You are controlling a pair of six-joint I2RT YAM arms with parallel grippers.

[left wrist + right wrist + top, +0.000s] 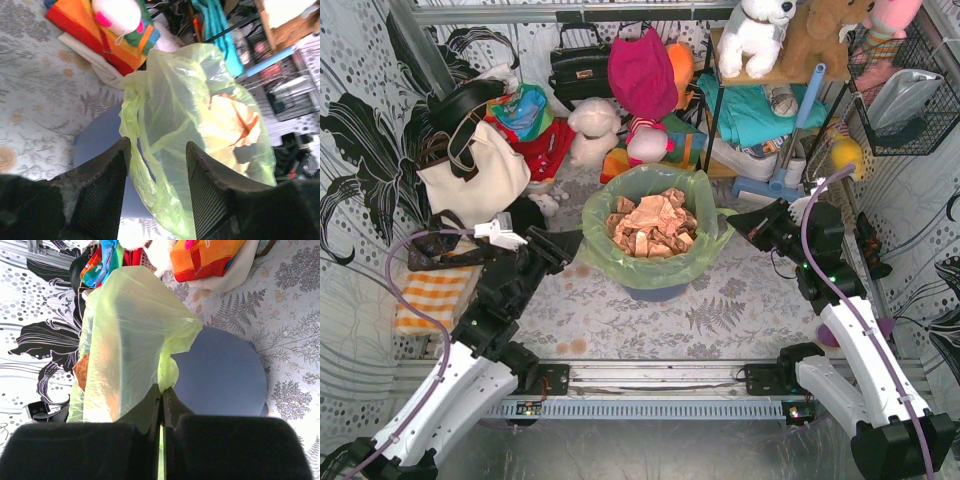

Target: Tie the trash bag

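The trash bag (pixel 655 200) is thin light-green plastic, lining a round blue-grey bin (pixel 655 290) in the middle of the table, with tan crumpled paper (pixel 650 228) inside. My left gripper (pixel 573 243) is open at the bag's left rim; in the left wrist view a hanging fold of the trash bag (pixel 150 175) lies between its fingers (pixel 105 185). My right gripper (pixel 738 222) is shut on the bag's right rim; in the right wrist view the green plastic (pixel 168 375) is pinched at the fingertips (pixel 150 407).
Behind the bin are plush toys (pixel 595 130), handbags (pixel 475 170) and a shelf (pixel 760 110). A striped orange cloth (pixel 435 295) lies at the left. A wire basket (pixel 900 95) hangs at the right. The bin also shows in the wrist views (pixel 225 375).
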